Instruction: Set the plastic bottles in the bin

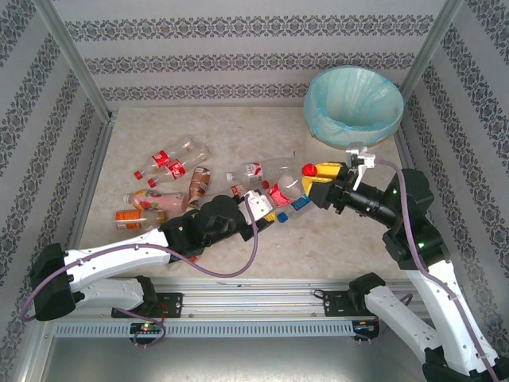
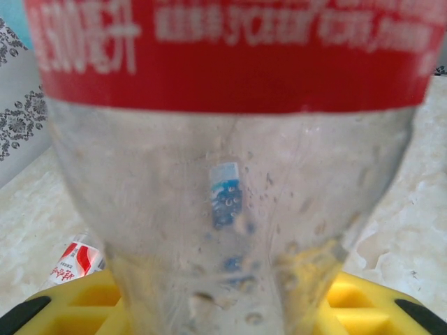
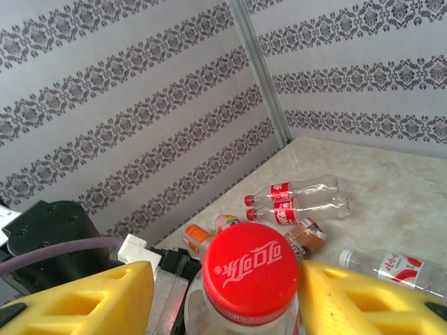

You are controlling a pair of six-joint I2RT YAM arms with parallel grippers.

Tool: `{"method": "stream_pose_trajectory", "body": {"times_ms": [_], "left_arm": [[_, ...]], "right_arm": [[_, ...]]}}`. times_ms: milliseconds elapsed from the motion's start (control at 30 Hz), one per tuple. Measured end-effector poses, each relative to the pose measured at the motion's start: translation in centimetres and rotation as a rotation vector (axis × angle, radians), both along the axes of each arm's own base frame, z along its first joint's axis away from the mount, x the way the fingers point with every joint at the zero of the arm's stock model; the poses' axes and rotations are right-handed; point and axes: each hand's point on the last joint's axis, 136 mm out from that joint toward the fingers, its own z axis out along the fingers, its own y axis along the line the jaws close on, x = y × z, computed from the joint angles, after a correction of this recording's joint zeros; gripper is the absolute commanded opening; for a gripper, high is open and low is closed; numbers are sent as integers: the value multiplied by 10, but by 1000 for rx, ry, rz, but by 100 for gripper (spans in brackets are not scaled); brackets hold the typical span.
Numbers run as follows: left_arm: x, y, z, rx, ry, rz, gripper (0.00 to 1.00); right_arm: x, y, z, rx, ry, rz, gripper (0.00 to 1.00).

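Observation:
A clear plastic bottle (image 1: 285,189) with a red label and red cap hangs above the table's middle, between both grippers. My left gripper (image 1: 270,205) is shut on its lower body; in the left wrist view the bottle (image 2: 223,174) stands between the yellow fingers of that gripper (image 2: 223,307). My right gripper (image 1: 312,180) straddles the cap end. In the right wrist view the red cap (image 3: 250,272) sits inside the right gripper (image 3: 227,293): the left finger (image 3: 91,300) stands apart from it, the right finger (image 3: 363,300) is at its edge. The bin (image 1: 318,119) stands at the far right corner.
Several more bottles lie left of centre: two red-labelled ones (image 1: 175,163), a brown-labelled one (image 1: 199,181), a pink one (image 1: 155,200), an orange one (image 1: 139,216) and a white-capped one (image 1: 254,169). Patterned walls enclose the table on three sides.

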Motion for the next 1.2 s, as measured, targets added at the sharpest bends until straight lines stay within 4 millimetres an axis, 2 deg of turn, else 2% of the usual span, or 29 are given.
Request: {"method": "stream_pose_trajectory", "body": {"times_ms": [667, 800, 933, 1033, 1100, 1167, 1200], "left_arm": [[-4, -2, -3, 1, 3, -19, 0], [-5, -3, -6, 8, 2, -26, 0], [-6, -2, -8, 12, 3, -25, 1], [-7, -2, -7, 8, 1, -28, 14], [-9, -1, -4, 4, -5, -33, 45], [-9, 1, -1, -2, -19, -29, 81], [-9, 3, 2, -9, -28, -24, 93]], "right_arm": [[8, 7, -7, -78, 6, -45, 51], [11, 8, -9, -82, 15, -52, 38], [12, 10, -10, -82, 21, -49, 17], [11, 11, -9, -75, 24, -40, 9], [7, 12, -7, -74, 15, -29, 0], [7, 12, -4, -69, 13, -30, 0], [8, 11, -1, -66, 9, -39, 0]]}}
